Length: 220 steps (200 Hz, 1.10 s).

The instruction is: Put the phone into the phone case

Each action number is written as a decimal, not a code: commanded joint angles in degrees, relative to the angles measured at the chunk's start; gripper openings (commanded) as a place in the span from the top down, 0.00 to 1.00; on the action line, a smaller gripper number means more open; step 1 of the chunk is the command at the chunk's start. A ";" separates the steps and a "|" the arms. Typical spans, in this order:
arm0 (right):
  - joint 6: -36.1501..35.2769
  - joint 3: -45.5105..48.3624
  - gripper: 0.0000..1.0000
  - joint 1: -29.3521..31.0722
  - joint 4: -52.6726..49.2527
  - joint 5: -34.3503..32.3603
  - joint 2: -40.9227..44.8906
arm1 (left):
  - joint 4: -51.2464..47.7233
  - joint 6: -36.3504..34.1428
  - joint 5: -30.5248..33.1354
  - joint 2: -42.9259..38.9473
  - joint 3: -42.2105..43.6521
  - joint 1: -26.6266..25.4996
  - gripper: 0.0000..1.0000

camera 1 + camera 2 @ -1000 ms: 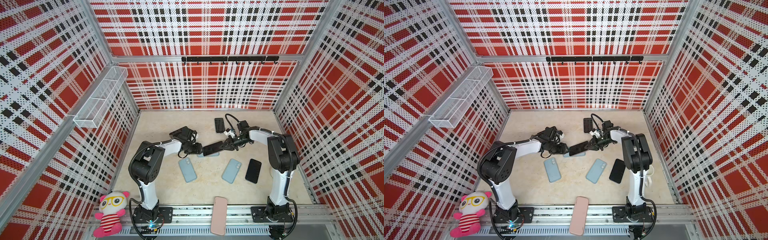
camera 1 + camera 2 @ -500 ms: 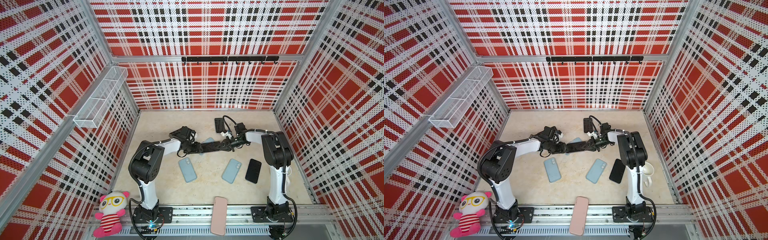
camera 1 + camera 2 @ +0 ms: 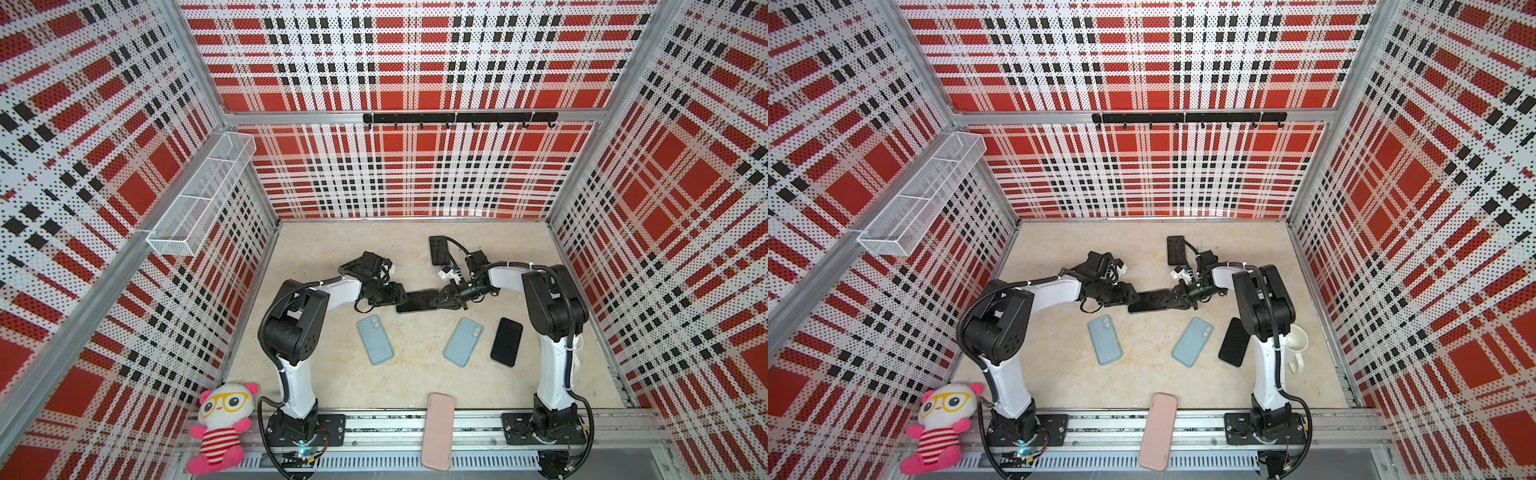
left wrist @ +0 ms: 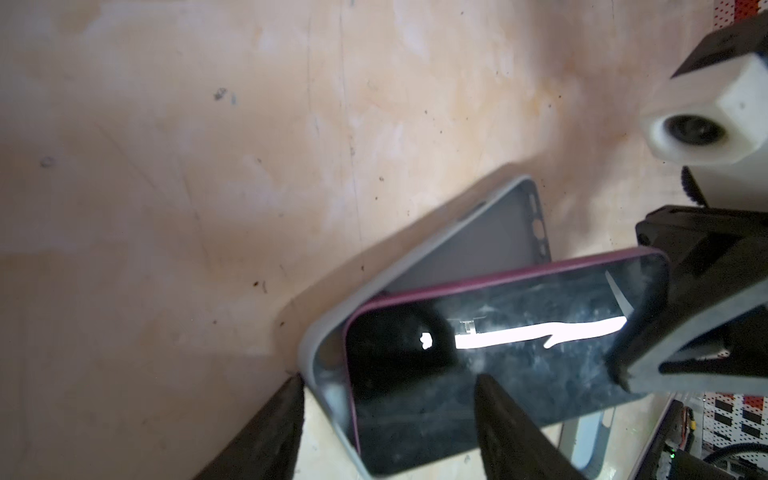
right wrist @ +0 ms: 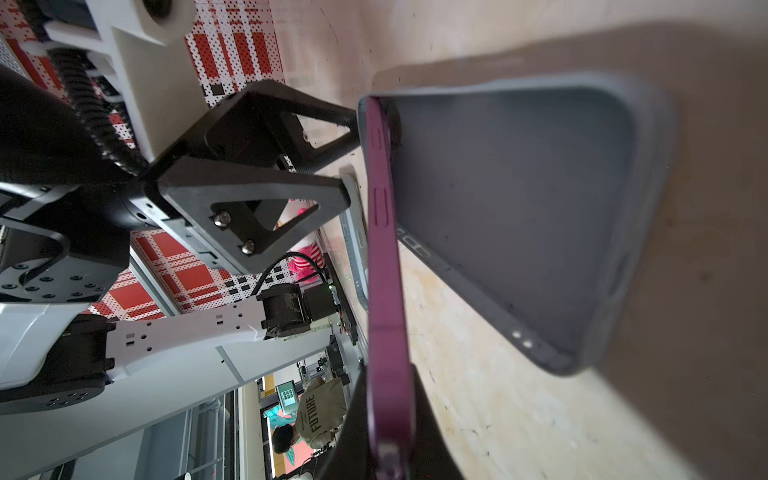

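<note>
Between the two arms, the right jaws are clamped on one end of the purple-edged phone (image 4: pixel 498 353), holding it tilted: its far end sits inside the grey phone case (image 5: pixel 519 199), the gripped end raised. At that seated end the left jaws stand apart, one finger (image 4: pixel 270 428) just outside the case's corner. The case lies flat on the worktop (image 3: pixel 340 386).

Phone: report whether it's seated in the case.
Partly: the phone has one end in the case, the other raised in the right gripper.
</note>
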<state>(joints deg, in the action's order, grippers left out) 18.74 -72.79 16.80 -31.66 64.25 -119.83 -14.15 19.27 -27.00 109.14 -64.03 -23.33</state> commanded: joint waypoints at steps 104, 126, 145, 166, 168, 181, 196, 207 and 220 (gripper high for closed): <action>10.87 12.81 1.00 1.63 10.33 -9.84 8.84 | 3.66 1.61 -6.01 -3.51 1.92 0.68 0.33; 11.49 13.56 1.00 1.60 9.22 -11.30 9.32 | 8.69 6.05 -9.37 -6.27 4.54 2.94 0.34; 13.42 15.92 1.00 1.66 10.92 -11.94 11.18 | 8.62 6.47 -8.92 -6.67 5.00 2.22 0.34; 16.05 18.42 1.00 1.66 12.14 -13.56 13.99 | 7.35 7.10 -8.37 -5.50 4.33 2.57 0.35; 16.30 18.75 1.00 1.58 12.27 -13.79 14.38 | 6.96 7.06 -8.03 -5.41 4.17 2.61 0.35; 16.97 19.56 1.00 1.57 12.11 -14.70 15.19 | 4.63 6.75 -4.78 -5.61 3.66 2.83 0.35; 17.68 20.18 1.00 1.79 11.87 -15.61 16.37 | 4.61 6.95 -2.96 -7.36 4.25 3.57 0.35; 18.22 20.73 1.00 1.89 11.62 -16.05 17.35 | 5.30 7.53 -2.78 -8.23 4.84 3.90 0.35; 18.42 20.78 1.00 2.13 10.99 -16.15 18.09 | 5.45 7.79 -3.45 -7.95 4.98 3.76 0.36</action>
<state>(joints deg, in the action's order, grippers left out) 35.07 -53.80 18.26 -16.16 55.13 -103.24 -8.69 26.17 -31.44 103.39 -59.61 -20.10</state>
